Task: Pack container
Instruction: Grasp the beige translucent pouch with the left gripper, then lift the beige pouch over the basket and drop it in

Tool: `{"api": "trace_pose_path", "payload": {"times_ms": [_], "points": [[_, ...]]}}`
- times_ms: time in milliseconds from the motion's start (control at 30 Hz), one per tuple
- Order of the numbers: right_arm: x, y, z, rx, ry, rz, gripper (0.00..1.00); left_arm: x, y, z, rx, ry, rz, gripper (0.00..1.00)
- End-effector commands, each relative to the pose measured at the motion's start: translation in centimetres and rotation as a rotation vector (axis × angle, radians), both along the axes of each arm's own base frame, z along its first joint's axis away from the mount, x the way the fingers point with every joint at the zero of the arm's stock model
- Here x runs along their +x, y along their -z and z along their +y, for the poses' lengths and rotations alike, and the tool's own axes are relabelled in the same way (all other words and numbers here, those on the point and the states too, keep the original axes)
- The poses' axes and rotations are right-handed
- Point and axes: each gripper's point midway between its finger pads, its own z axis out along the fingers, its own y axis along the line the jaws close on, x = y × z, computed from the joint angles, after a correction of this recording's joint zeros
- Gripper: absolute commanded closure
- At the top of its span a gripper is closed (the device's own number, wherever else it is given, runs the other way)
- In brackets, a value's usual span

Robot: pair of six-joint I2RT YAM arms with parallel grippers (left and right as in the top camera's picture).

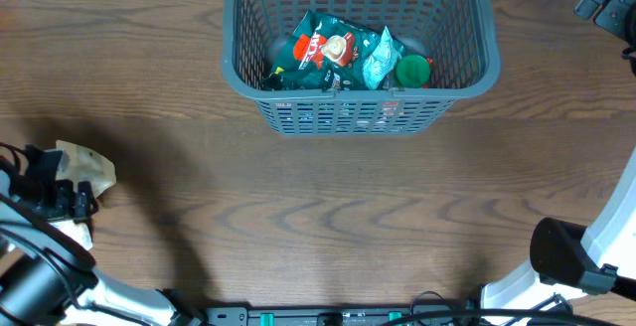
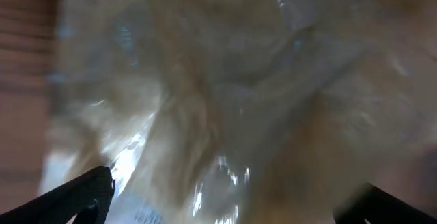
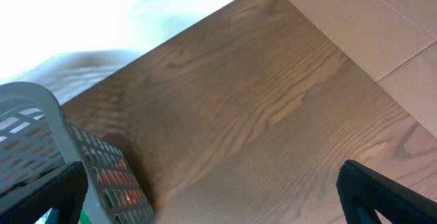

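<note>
Sitting far-centre on the wooden table (image 1: 328, 207), the container (image 1: 328, 115) holds green snack packets (image 1: 323, 53). The right gripper (image 3: 212, 193) hovers released near its corner. The left gripper (image 2: 232, 200), fingers spread wide, hangs over a crinkly tan bag (image 2: 225, 80) at the table's left.
</note>
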Motion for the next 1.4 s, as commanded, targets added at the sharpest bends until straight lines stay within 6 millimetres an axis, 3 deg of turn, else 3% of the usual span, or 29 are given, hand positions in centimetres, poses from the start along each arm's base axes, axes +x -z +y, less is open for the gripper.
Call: {"api": "trace_pose_path", "payload": {"times_ms": [0,200,233,267,300,333,500,633,833,1000,1133,1233,1300,1367], "points": [[-0.1,-0.1,0.0,0.008,0.010,-0.006,0.01,-0.5,2.1,-0.6,-0.044,0.016,0.044,0.01],[-0.1,-0.1,0.0,0.008,0.010,-0.006,0.01,0.0,4.3,-1.2,-0.075,0.002,0.069,0.02],[-0.1,-0.1,0.0,0.008,0.010,-0.006,0.01,0.1,4.6,-1.3,-0.081,0.005,0.072,0.10],[-0.1,-0.1,0.0,0.008,0.010,-0.006,0.01,0.2,4.8,-1.5,-0.086,0.008,0.074,0.34],[-0.1,-0.1,0.0,0.008,0.010,-0.006,0.01,0.2,5.0,-1.6,-0.089,0.012,0.077,0.74],[-0.1,-0.1,0.0,0.008,0.010,-0.006,0.01,0.4,5.1,-1.6,-0.088,0.015,0.076,0.94],[-0.1,-0.1,0.0,0.008,0.010,-0.006,0.01,1.6,4.8,-1.7,-0.071,0.036,0.054,0.94],[-0.1,-0.1,0.0,0.008,0.010,-0.006,0.01,4.4,2.9,-1.0,-0.017,0.018,0.006,0.94],[-0.1,-0.1,0.0,0.008,0.010,-0.006,0.01,10.8,-4.8,0.2,0.116,-0.001,-0.166,0.94],[-0.1,-0.1,0.0,0.008,0.010,-0.006,0.01,16.2,-14.4,-0.4,0.222,-0.038,-0.395,0.94],[-0.1,-0.1,0.0,0.008,0.010,-0.006,0.01,19.7,-22.6,-5.1,0.197,0.079,-0.625,0.94],[-0.1,-0.1,0.0,0.008,0.010,-0.006,0.01,21.2,-28.8,-10.3,0.173,0.168,-0.790,0.95],[-0.1,-0.1,0.0,0.008,0.010,-0.006,0.01,21.7,-31.7,-13.5,0.152,0.218,-0.871,0.94],[-0.1,-0.1,0.0,0.008,0.010,-0.006,0.01,22.1,-35.1,-18.0,0.115,0.309,-0.982,0.94]]}}
